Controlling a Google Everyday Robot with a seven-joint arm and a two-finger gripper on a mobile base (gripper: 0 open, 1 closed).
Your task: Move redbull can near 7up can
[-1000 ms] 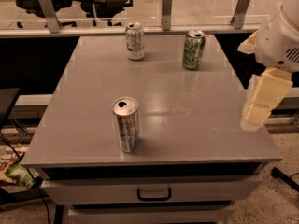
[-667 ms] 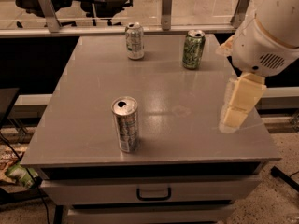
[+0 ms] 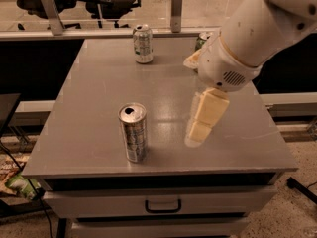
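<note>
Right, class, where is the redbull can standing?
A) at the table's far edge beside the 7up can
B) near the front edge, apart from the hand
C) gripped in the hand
B: the redbull can stands alone near the front edge of the table, the hand hovering beside it, not touching.

found on grey table (image 3: 94, 98): redbull can (image 3: 133, 132) at front; 7up can (image 3: 142, 43) well behind it; green can (image 3: 201, 38) behind-right; gripper (image 3: 196, 135) above the top, just right of it.
</note>
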